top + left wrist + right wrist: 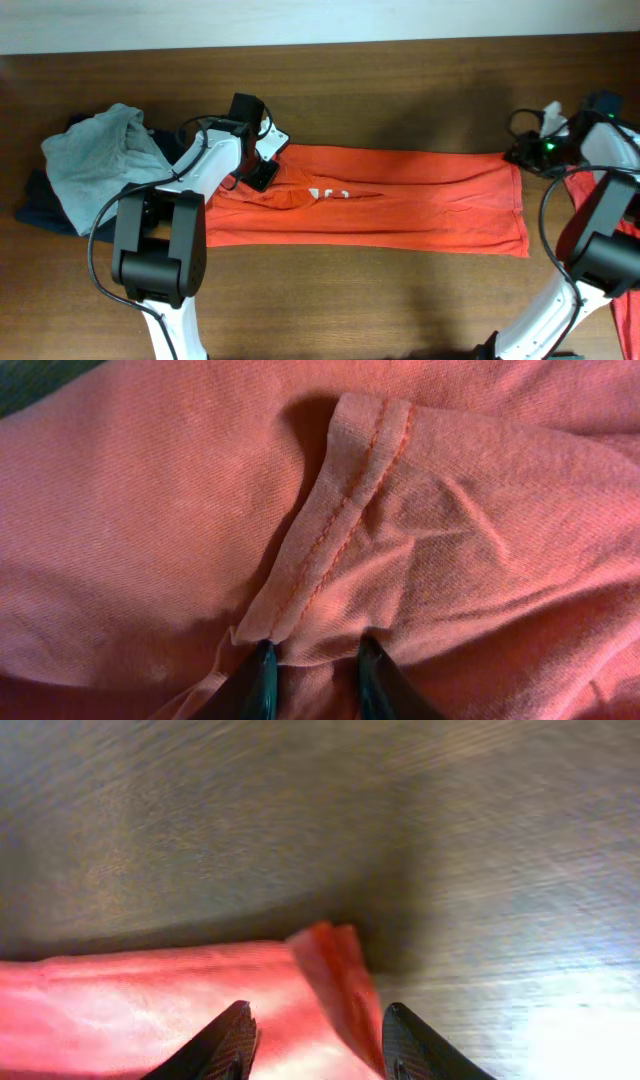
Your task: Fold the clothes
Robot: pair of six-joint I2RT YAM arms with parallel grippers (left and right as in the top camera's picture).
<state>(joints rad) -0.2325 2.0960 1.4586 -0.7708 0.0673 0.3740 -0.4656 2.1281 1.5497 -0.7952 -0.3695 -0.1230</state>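
Observation:
An orange-red T-shirt point(400, 215) lies across the middle of the table as a long folded strip, with a bit of white lettering point(328, 193) showing near its left end. My left gripper point(265, 170) sits on that left end. In the left wrist view its jaws point(318, 660) are shut on a bunched fold of the shirt point(480, 510), and a stitched hem runs up from the tips. My right gripper point(522, 152) is at the shirt's far right corner. In the right wrist view it point(318, 1025) stands open just above that corner point(330, 955).
A pale grey-blue garment point(100, 160) is heaped at the far left on top of a dark navy one point(35, 210). More orange-red cloth point(628, 315) lies at the right edge by the right arm. Bare wooden table point(400, 90) stretches behind the shirt.

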